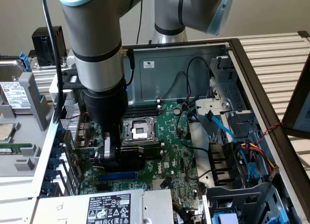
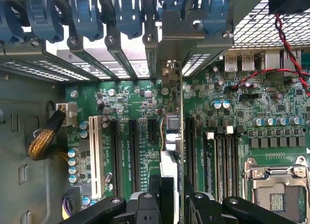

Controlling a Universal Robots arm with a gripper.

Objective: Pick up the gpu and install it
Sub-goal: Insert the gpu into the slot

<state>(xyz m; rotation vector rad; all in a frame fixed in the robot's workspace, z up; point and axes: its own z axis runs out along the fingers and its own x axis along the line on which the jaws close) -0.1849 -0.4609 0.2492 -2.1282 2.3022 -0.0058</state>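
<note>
Okay, my gripper [image 2: 169, 197] is pinching the gpu [image 2: 173, 129] edge-on, with the card upright so its lower edge faces the motherboard [image 2: 131, 103] slots and its bracket end points at the case's rear edge (seated or not, can't tell). Blue clips [image 2: 87, 16] crowd that edge; the CPU socket [image 2: 276, 192] and red wire [image 2: 286, 45] sit beside.

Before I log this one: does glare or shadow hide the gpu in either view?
Exterior view: the gpu sits in the shadow of the arm and reads as a dark block, no glare on it. Wrist view: the gpu is evenly lit, edge-on in the gripper; the rear slot covers glare bright.
</note>
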